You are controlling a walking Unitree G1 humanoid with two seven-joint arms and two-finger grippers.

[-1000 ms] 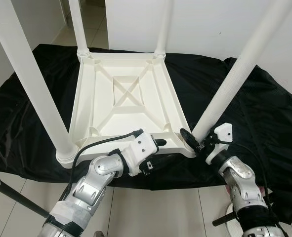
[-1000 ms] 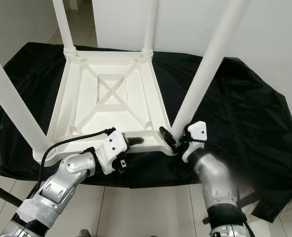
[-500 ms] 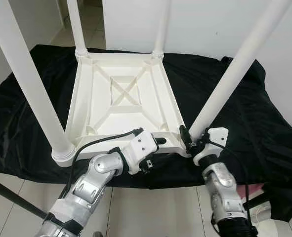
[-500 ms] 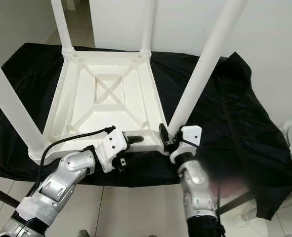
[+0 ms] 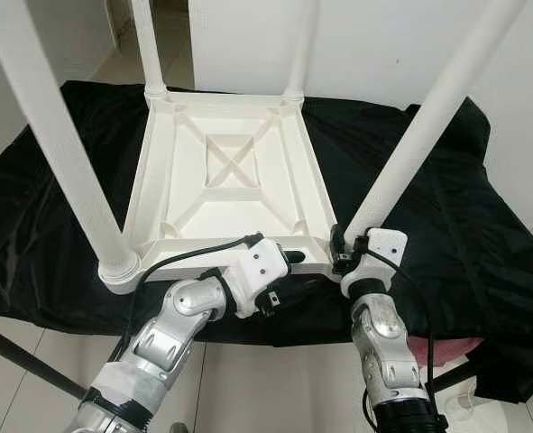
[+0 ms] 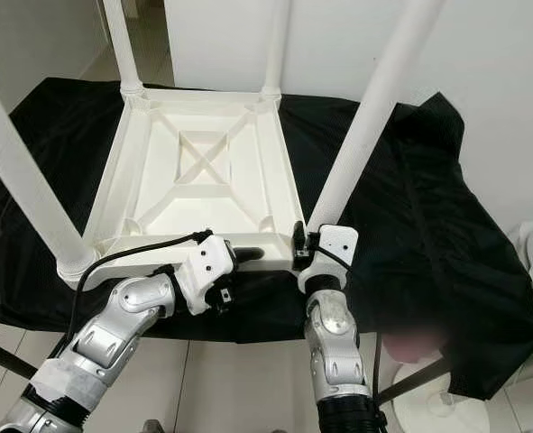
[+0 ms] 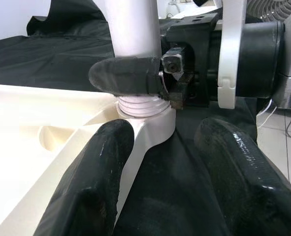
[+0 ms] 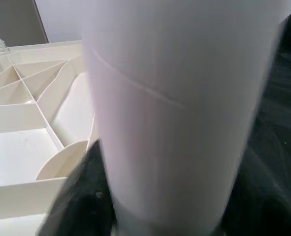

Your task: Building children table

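I see a black cloth [image 5: 428,198] draped over the work surface, and on it the white plastic children's table [image 5: 225,194] lying upside down, its ribbed underside with a cross brace facing up. I take the table as my landmark. Four white legs rise from its corners: the near-left leg [image 5: 63,153] and the near-right leg [image 5: 424,131] are the largest in view, the two far legs [image 5: 149,45] stand at the far corners toward the white wall [image 5: 383,45].

My left arm reaches in at the table's near edge, between the two near legs. The left gripper [image 7: 165,157] has its fingers spread apart, gripping nothing; one black finger [image 7: 96,172] lies against the table's rim, the other [image 7: 239,167] is over the cloth just off the near-right corner.

The right gripper [image 5: 338,253] sits at the table's near-right corner, at the foot of the near-right leg. Its black fingers [image 7: 130,76] are clamped around that leg just above the threaded collar [image 7: 143,105] (the left wrist view shows one finger pressed flat to the tube). In the right wrist view the leg stands close between the fingers, the table's ribs beside it.
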